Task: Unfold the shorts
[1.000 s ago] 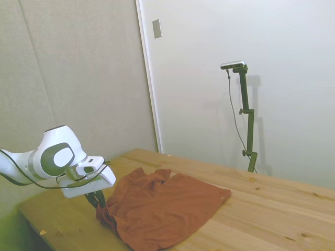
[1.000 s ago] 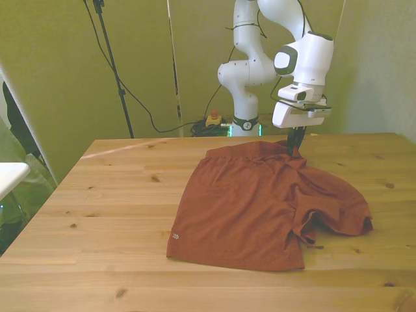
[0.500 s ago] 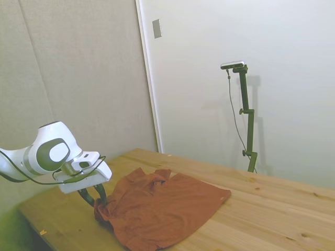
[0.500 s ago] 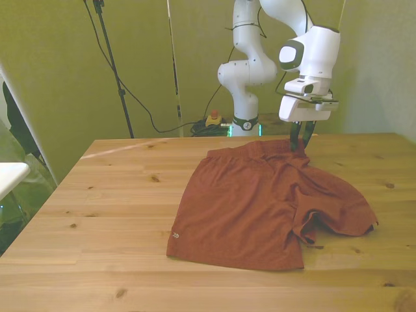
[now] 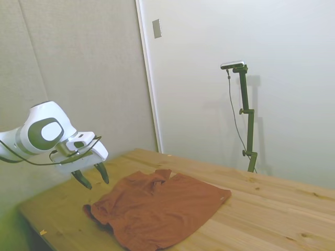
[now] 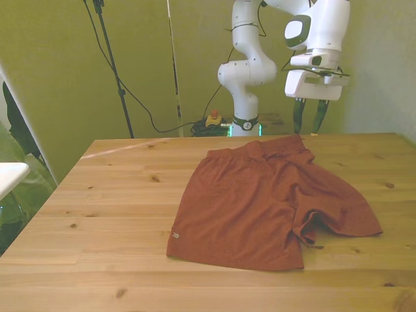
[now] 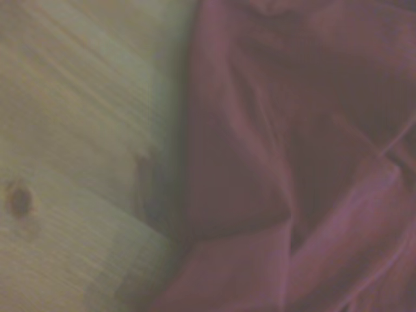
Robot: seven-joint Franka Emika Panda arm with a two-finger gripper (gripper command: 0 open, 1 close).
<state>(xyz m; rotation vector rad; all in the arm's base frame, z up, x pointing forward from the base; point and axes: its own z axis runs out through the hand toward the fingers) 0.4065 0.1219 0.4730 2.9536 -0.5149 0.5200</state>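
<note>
Gripper hangs above the shorts with its fingers apart, holding nothing. Shorts lie flat on the table, waistband toward the robot, legs toward the camera.

Shorts on table; tool above far edge (apparently clear).

The gripper hangs above the table, fingers apart, holding nothing. The shorts lie wrinkled just right of it.
</note>
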